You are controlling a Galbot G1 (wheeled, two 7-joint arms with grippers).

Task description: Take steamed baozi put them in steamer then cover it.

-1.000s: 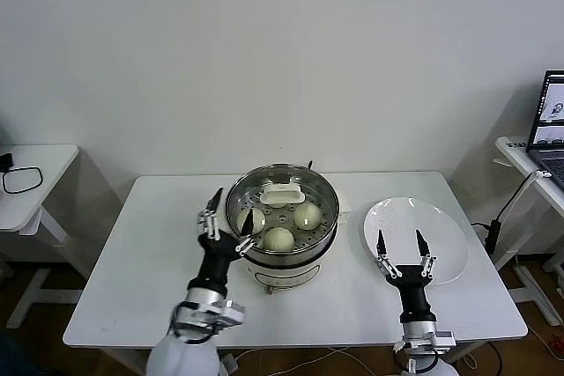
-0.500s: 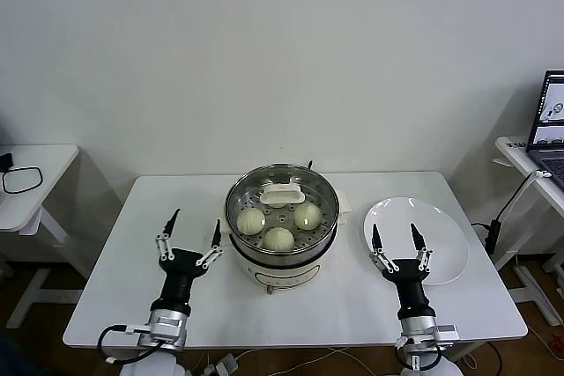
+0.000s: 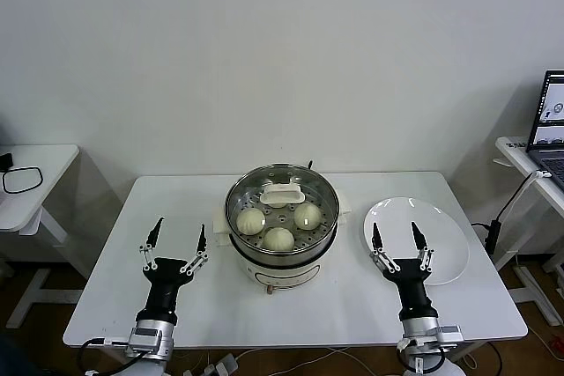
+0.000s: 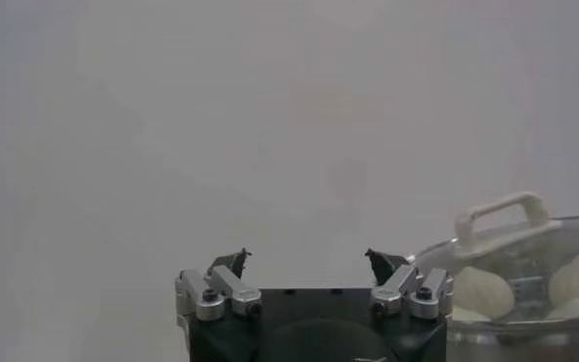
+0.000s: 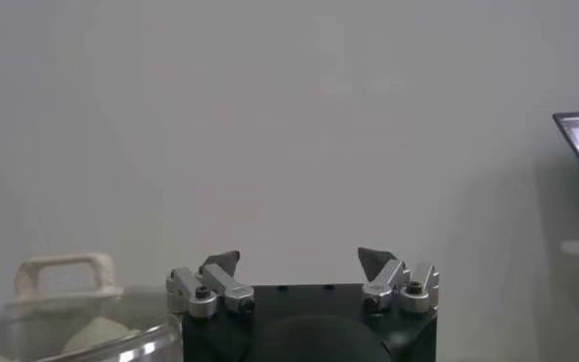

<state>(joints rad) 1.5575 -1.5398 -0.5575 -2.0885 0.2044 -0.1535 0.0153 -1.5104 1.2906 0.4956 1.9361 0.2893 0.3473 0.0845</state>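
Observation:
The steamer [image 3: 282,248] stands mid-table with the cover [image 3: 322,202] sitting on it, white handle [image 3: 282,192] on top. Four steamed baozi [image 3: 251,219] [image 3: 307,215] [image 3: 278,239] show through the glass. My left gripper [image 3: 181,226] stands open and empty to the steamer's left, fingers pointing up, apart from the pot. In the left wrist view that gripper [image 4: 307,259] holds nothing, with the cover's handle [image 4: 505,218] and a baozi [image 4: 483,290] to one side. My right gripper [image 3: 394,228] is open and empty in front of the white plate; its wrist view [image 5: 299,260] shows bare wall between the fingers.
An empty white plate [image 3: 432,214] lies right of the steamer. The white table [image 3: 335,314] ends just behind both wrists. A side table [image 3: 40,165] with a black cable [image 3: 22,180] stands at the left, a laptop [image 3: 551,121] on another at the right.
My left gripper has drawn back from the steamer's left rim, moving left and toward the table's front edge. The right gripper has barely shifted. The cover stays on.

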